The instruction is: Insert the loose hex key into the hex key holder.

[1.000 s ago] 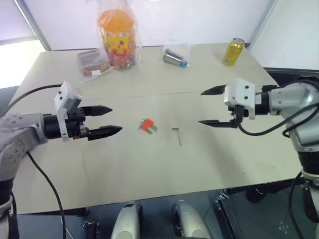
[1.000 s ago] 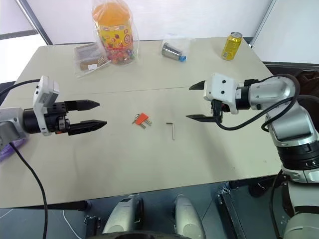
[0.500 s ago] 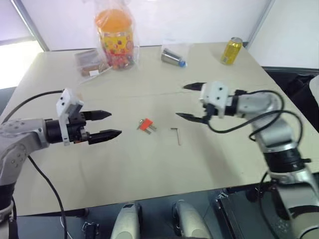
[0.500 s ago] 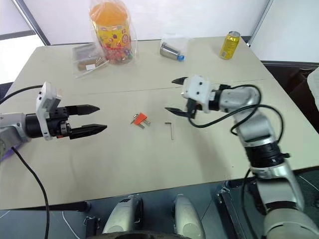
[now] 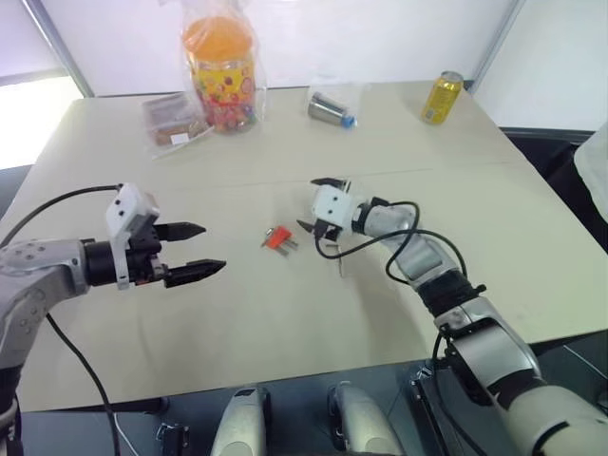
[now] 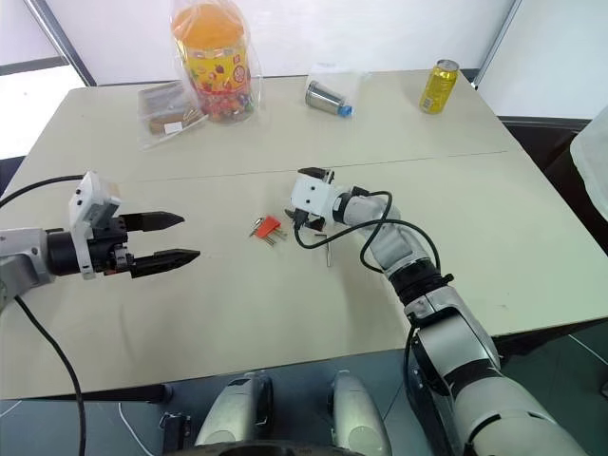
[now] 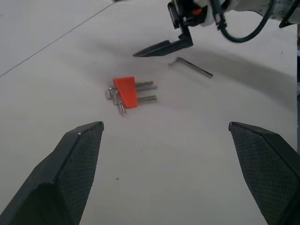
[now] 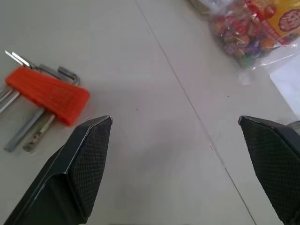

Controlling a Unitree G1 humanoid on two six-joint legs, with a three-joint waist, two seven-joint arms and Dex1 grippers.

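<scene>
Since a second ago, right end effector (image 5: 314, 203) swung in beside hex key holder (image 5: 278, 238), empty, spread wide like left end effector (image 5: 195, 250).

Table (image 5: 285, 323) beige, seam across middle. Hex key holder (image 5: 277, 238) lies flat near centre, short keys sticking out. Loose hex key (image 5: 339, 260) just right of it, apart, partly behind R arm cable. Right gripper (image 5: 316, 203) low over table between holder and key, jaws wide. Left gripper (image 5: 195, 250) well left of holder, open, empty. Far edge: candy jar (image 5: 221, 71) (in clear bag), yellow can (image 5: 443, 97).
</scene>
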